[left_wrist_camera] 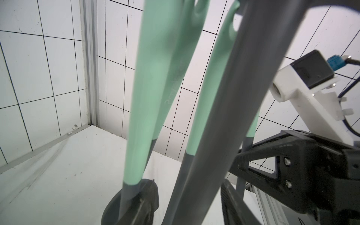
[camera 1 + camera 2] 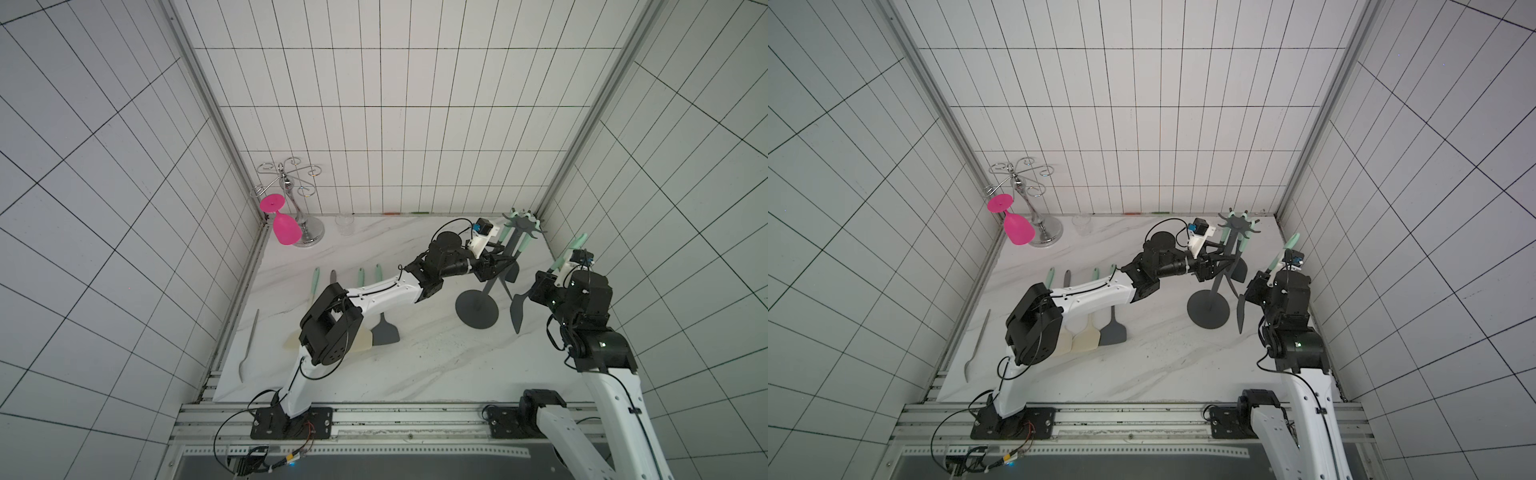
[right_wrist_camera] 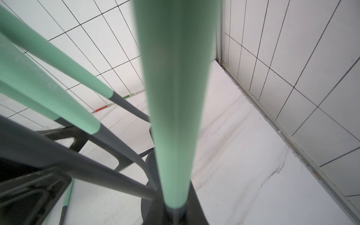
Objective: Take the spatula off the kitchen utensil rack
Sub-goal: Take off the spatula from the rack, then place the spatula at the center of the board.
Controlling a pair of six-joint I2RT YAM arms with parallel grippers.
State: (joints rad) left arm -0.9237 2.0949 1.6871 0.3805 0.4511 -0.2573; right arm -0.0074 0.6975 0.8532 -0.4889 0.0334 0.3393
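Note:
The kitchen utensil rack [image 2: 477, 311] stands at the back right, a dark grey stand with a round base and a star of hooks [image 2: 521, 222] from which mint-handled utensils [image 2: 504, 237] hang. My left gripper [image 2: 505, 266] is open around the rack's pole [image 1: 212, 120], with a gap showing beside one finger [image 1: 145, 202]. My right gripper [image 2: 537, 291] is shut on the spatula [image 2: 517, 311]. The spatula hangs clear of the hooks to the right of the rack, its mint handle [image 3: 175, 97] pointing up and its grey blade [image 2: 1241, 309] pointing down above the table.
Several utensils [image 2: 384, 332] lie in a row under my left arm, and a thin grey one [image 2: 249, 345] lies by the left wall. A chrome glass holder [image 2: 291, 195] with a pink glass [image 2: 284, 228] and a clear glass [image 2: 344, 223] stand at the back. The right wall is close to my right arm.

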